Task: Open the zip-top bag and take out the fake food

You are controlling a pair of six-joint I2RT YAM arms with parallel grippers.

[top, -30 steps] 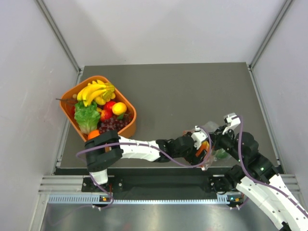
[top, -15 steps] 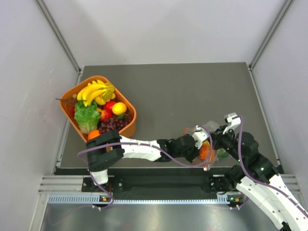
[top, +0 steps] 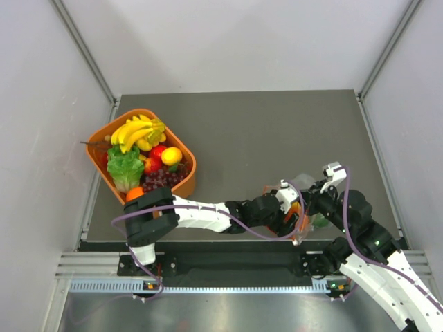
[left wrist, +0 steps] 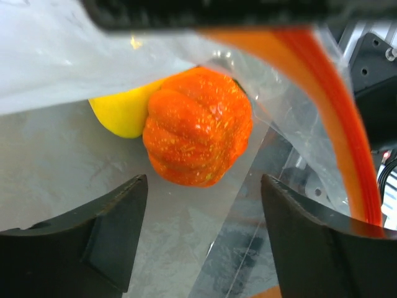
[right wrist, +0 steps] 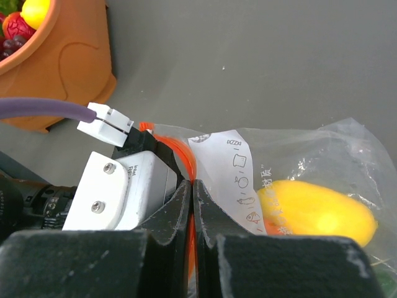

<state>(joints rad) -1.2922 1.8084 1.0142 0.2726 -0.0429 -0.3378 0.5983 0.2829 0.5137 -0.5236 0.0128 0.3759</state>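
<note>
The zip-top bag [top: 305, 185] lies at the table's near right, its orange-red zip strip [right wrist: 180, 152] at the mouth. My right gripper [right wrist: 193, 194] is shut on that strip and holds the mouth up; in the top view its fingers sit at the bag's far end. My left gripper [left wrist: 205, 230] is open, with its jaws inside the bag's mouth; it also shows in the top view [top: 293, 216]. Just ahead of its fingertips lie an orange-red ribbed round fruit [left wrist: 198, 127] and a yellow piece [left wrist: 123, 113], both untouched. The yellow piece [right wrist: 316, 212] shows through the plastic. A bit of green [top: 320, 222] shows in the bag.
An orange basket [top: 95, 150] with bananas, lettuce, grapes and other fruit stands at the table's left; its wall also shows in the right wrist view [right wrist: 62, 74]. The left wrist's white camera housing [right wrist: 124, 186] presses close beside my right fingers. The table's near edge is just below the bag.
My left gripper has shifted slightly at the bag's mouth. The orange fruit that showed in the top view half a second ago is now mostly covered. The right gripper keeps its hold.
</note>
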